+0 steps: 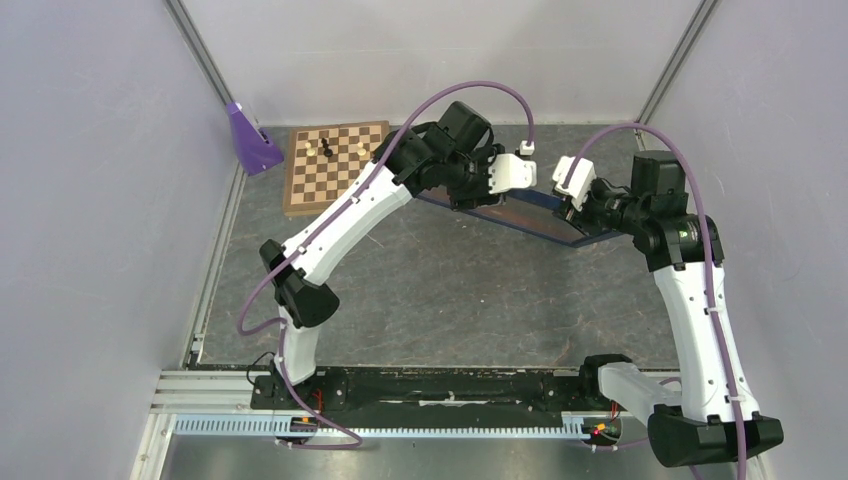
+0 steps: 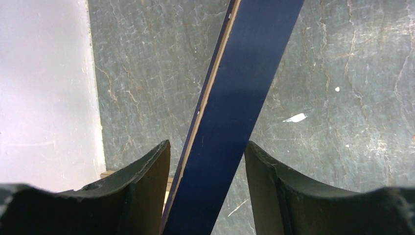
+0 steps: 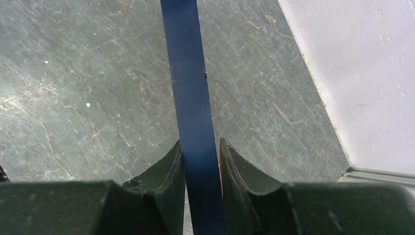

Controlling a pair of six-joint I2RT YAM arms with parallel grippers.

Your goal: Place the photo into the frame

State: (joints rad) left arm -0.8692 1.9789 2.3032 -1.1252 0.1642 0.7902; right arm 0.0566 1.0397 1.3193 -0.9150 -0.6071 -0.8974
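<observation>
The frame (image 1: 520, 215) is held tilted off the table between both grippers, dark blue rail along its near edge. A reddish-brown sheet shows inside it; I cannot tell whether this is the photo. My left gripper (image 1: 478, 193) holds the frame's left part. In the left wrist view the gripper (image 2: 206, 144) is shut on the blue rail with its light wood edge (image 2: 235, 98). My right gripper (image 1: 580, 215) holds the frame's right end. In the right wrist view the gripper (image 3: 199, 142) is shut on the blue rail (image 3: 188, 88).
A chessboard (image 1: 335, 165) with a few pieces lies at the back left. A purple object (image 1: 250, 140) stands in the back left corner. White walls close in on the left, back and right. A metal rail (image 1: 400, 425) runs along the near edge.
</observation>
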